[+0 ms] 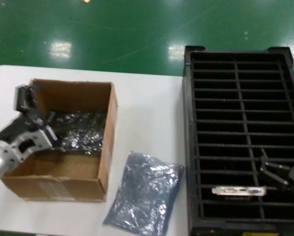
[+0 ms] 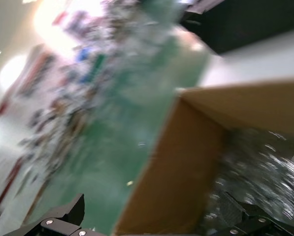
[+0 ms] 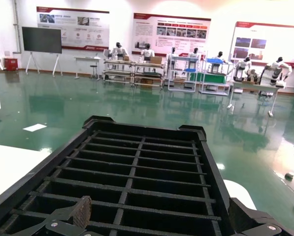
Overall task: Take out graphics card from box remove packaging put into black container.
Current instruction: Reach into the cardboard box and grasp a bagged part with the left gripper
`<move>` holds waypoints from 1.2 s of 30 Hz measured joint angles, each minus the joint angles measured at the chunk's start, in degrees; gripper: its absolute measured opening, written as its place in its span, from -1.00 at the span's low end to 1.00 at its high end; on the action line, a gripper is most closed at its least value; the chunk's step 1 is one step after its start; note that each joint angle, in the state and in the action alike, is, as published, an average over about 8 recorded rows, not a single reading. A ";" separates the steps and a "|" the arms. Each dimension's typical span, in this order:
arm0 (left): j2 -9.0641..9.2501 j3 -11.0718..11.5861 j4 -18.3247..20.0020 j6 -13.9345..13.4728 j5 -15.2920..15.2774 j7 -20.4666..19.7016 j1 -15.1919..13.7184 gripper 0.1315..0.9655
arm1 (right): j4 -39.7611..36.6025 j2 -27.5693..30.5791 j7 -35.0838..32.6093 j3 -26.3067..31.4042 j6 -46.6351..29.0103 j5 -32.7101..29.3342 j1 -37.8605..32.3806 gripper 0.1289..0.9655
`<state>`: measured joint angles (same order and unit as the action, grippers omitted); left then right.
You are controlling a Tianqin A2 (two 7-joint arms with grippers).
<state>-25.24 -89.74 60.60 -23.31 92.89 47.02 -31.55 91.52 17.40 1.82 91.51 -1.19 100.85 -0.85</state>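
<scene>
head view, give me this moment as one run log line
left gripper: open, over box's left rim | right gripper: open, over black container | card: slotted | empty bag: on table

A white table (image 1: 147,118) filled the lower part of the head view, its far edge running from nine o'clock toward three o'clock. Beyond it, at twelve o'clock, lay a glossy green floor (image 1: 137,29) with bright light patches. In the right wrist view, display boards (image 3: 171,29) hung on a white wall, above workbenches (image 3: 137,69) at twelve o'clock, with a dark screen (image 3: 41,40) at ten o'clock.
</scene>
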 joint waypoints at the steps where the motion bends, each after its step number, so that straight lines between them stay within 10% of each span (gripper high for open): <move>1: -0.67 -1.38 -2.39 -1.19 -0.80 1.28 -1.75 1.00 | 0.00 0.00 0.00 0.00 0.00 0.00 0.00 1.00; 14: -3.09 -13.80 -24.03 -9.25 -7.76 11.82 -17.98 1.00 | 0.00 0.00 0.00 0.00 0.00 0.00 0.00 1.00; 36: -1.73 -23.36 -24.23 -9.45 -14.25 6.43 -19.77 0.82 | 0.00 0.00 0.00 0.00 0.00 0.00 0.00 1.00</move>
<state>-26.97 -113.11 36.37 -32.76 78.64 53.45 -51.31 91.52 17.40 1.82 91.51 -1.19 100.85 -0.85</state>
